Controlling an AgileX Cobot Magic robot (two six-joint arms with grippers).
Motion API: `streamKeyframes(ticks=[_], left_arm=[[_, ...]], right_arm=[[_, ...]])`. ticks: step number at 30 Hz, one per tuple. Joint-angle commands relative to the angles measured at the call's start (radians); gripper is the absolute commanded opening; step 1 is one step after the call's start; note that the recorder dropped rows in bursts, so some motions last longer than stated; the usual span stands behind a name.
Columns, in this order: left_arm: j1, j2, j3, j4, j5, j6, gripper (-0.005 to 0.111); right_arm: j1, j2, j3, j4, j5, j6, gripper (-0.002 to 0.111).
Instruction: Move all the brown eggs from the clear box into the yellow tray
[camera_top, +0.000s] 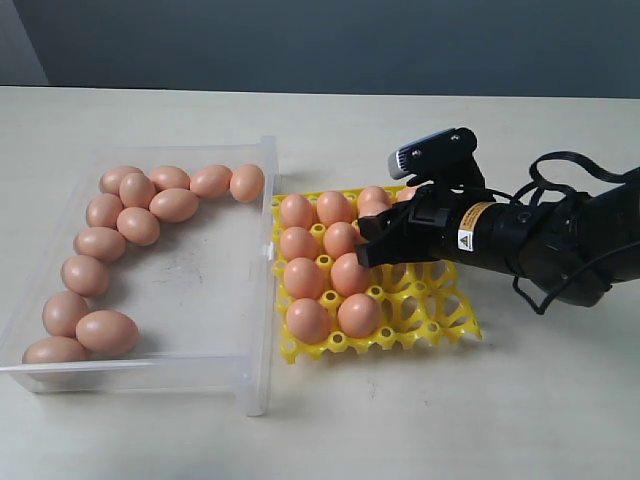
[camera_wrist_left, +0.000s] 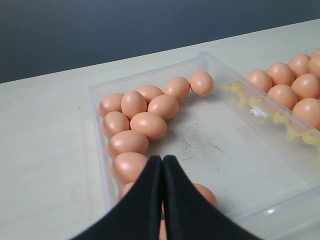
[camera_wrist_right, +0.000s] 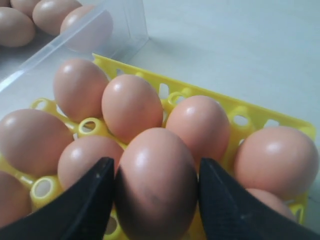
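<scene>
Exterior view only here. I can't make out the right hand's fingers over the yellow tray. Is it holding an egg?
Observer: No. In the right wrist view the right hand is part open around a brown egg, with one finger on each side of it, above the yellow tray.
Operator: The left hand isn't in my view at all. What's its state?
Observer: In the left wrist view the left hand is shut with nothing between its fingers. It is aimed at the clear box.
</scene>
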Motion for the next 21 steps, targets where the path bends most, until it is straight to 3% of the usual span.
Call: streamKeyframes(ticks=[1,4,14,21], left_arm=[[-0.001,-0.005,0.004,0.0,-0.01,-0.003,0.0],[-0.001,-0.005,0.004,0.0,-0.01,-0.003,0.0],[-0.001,-0.005,0.004,0.0,-0.01,-0.003,0.0],[-0.001,-0.005,0.004,0.0,-0.01,-0.003,0.0]], right_arm=[[-0.005,-0.001,-0.002,0.032,-0.015,-0.01,0.053],[-0.005,-0.001,-0.002,0.034,-0.015,-0.012,0.068],[-0.005,-0.029,-0.002,0.049,-0.001,-0.024,0.069],[-0.005,-0.207,-0.002,0.049,0.113,-0.024,0.069]])
